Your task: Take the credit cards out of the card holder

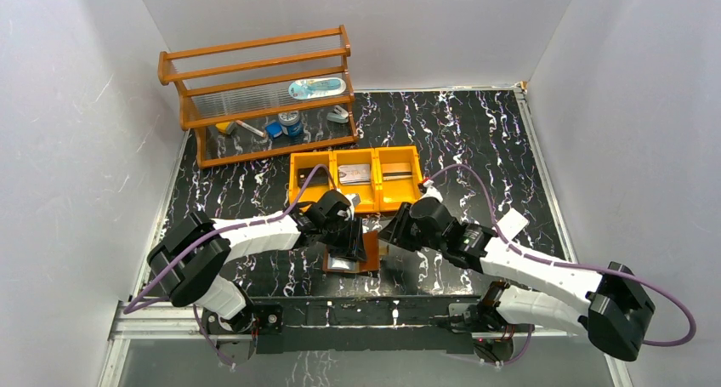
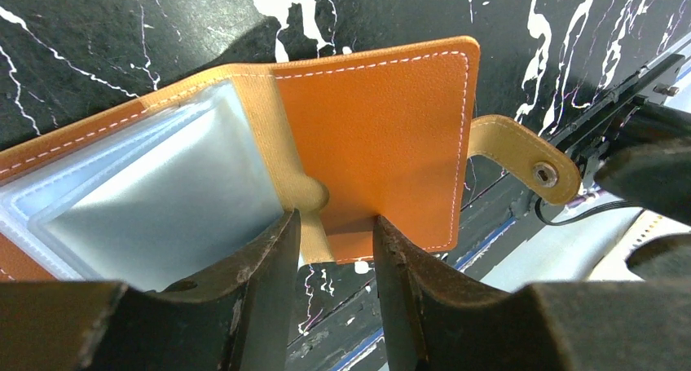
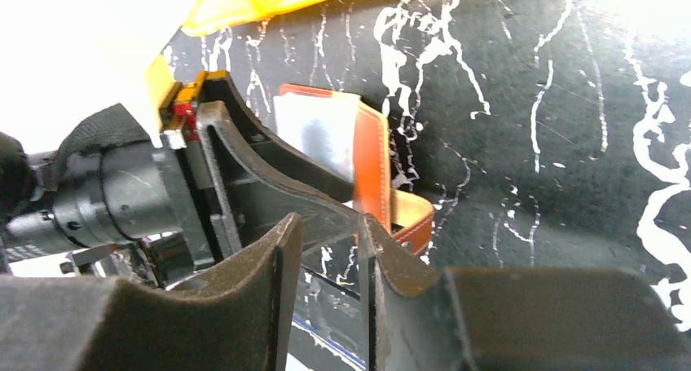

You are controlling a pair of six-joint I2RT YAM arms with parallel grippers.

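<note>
Card holder point(image 1: 350, 258) lies open on the black marbled table point(image 1: 476, 140), near the front edge, between the two grippers and just in front of the orange tray point(image 1: 295, 181). In the left wrist view its orange-brown flap point(image 2: 383, 143) is to the right, the pale glossy sleeves point(image 2: 163, 192) to the left, and the snap tab point(image 2: 530, 163) sticks out past the flap.

Left gripper point(image 2: 336, 224) has its jaws part-way apart, straddling the holder's tan spine at its near edge. One finger is over the sleeves, the other at the flap's edge. Cannot tell if it pinches.

Right gripper point(image 3: 330, 224) has its jaws slightly apart with nothing between them. The flap's edge point(image 3: 371, 167) is right at its tips.

Pale, flat credit cards point(image 1: 355, 175) sit in the tray's middle and right compartments. Cannot tell if the sleeves hold any.
</note>
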